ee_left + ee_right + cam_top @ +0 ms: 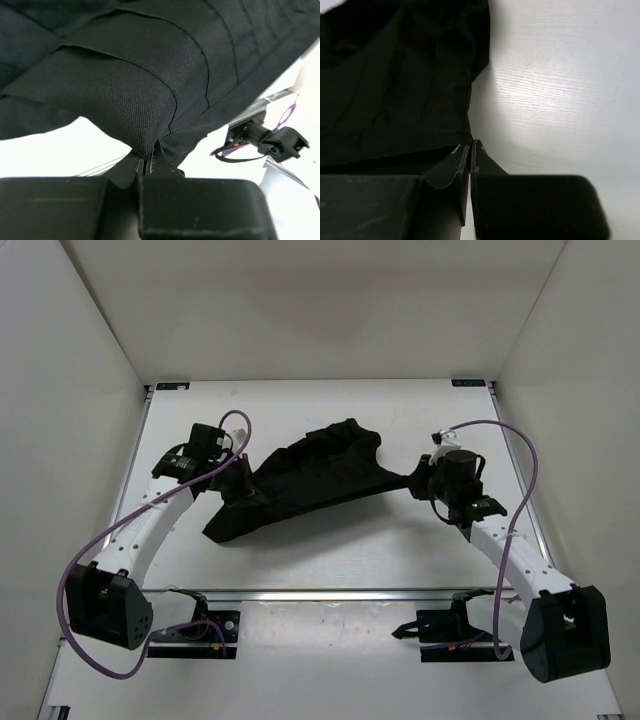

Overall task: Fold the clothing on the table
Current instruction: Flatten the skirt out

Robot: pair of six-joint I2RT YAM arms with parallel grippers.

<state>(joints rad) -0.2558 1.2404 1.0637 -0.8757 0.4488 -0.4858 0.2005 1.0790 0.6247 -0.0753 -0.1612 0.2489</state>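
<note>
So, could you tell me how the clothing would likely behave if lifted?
Probably floppy: the clothing drapes in soft folds from the left gripper, so its middle would likely sag. It looks thin and matte, so probably light and not slippery.

One black garment (310, 480) on one white surface (330, 560). Two arms: left arm (150, 515), right arm (510, 552). Two claws: left claw (242, 485), right claw (417, 481). Two purple cables: left cable (66, 590), right cable (483, 422). One metal rail (330, 593) at the near edge.

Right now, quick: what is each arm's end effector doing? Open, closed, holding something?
Left end effector: closed, pinching a fold of the black clothing.
Right end effector: closed, pinching the clothing's edge.
</note>
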